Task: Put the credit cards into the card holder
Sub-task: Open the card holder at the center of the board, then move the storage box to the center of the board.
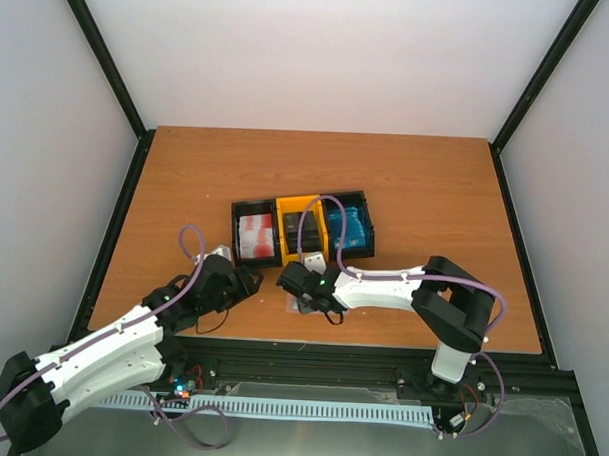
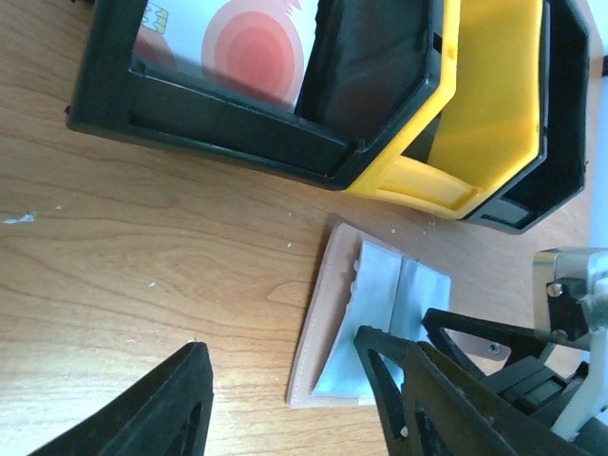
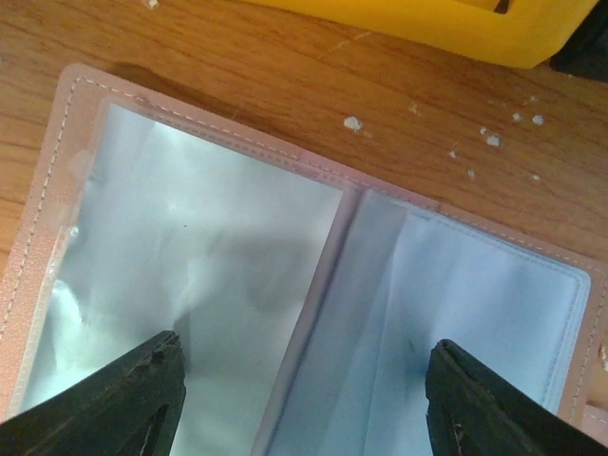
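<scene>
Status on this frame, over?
Right claw open above the opened card holder. Left claw open, empty, beside it. Credit cards in the bins. Nothing in the way.

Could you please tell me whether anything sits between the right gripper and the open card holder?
Nothing visible does: the card holder lies open on the table directly beneath the right gripper, its grey inside bare between the spread fingers.

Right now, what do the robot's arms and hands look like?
Both arms, the left arm and the right arm, have white tube-like links with chunky black joints. A purple cable loops along each. A small green light shows near the right wrist. The left hand and right hand each have two black, wedge-shaped fingers.
</scene>
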`<state>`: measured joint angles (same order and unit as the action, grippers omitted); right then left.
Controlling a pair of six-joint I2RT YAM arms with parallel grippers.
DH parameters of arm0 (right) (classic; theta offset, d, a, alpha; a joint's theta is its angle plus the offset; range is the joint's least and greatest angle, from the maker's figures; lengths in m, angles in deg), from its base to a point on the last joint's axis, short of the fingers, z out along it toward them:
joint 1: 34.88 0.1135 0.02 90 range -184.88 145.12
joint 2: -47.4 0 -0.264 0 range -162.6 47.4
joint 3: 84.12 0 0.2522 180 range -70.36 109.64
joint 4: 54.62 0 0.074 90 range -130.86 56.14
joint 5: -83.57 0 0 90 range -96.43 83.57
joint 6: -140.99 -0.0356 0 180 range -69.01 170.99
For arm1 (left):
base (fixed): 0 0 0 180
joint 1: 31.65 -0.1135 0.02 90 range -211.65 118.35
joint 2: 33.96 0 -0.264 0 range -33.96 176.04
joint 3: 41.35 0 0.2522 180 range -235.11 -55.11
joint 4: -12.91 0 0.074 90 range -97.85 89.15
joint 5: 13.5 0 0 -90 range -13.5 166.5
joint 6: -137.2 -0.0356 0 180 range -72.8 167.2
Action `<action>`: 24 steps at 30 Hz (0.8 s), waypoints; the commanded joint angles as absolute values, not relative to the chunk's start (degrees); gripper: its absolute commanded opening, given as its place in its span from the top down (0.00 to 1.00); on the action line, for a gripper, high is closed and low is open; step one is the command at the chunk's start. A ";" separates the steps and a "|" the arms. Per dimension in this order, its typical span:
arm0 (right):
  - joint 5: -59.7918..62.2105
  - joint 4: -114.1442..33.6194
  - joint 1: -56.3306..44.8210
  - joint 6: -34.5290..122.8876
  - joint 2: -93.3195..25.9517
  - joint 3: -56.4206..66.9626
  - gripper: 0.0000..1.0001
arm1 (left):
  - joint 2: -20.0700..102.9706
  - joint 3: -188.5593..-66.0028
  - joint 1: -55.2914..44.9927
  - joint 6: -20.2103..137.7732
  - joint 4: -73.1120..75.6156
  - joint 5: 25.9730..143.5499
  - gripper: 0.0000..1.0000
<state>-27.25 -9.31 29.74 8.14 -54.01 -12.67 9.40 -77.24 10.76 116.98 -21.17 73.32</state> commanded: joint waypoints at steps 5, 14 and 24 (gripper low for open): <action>-24.47 -6.53 28.83 6.50 -48.19 -12.48 0.28 | 12.91 -83.66 10.07 108.75 -22.92 73.85 0.40; -26.44 -8.55 24.64 5.55 -37.36 -16.06 0.34 | 19.95 -81.53 9.95 105.31 -10.57 88.94 0.38; -21.71 -13.53 15.31 9.34 -26.76 -20.02 0.37 | 27.61 -86.95 5.54 97.64 -5.24 94.80 0.38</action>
<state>-23.23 -10.27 20.16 6.94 -30.84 -20.34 24.54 -81.88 9.41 103.14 -8.08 90.63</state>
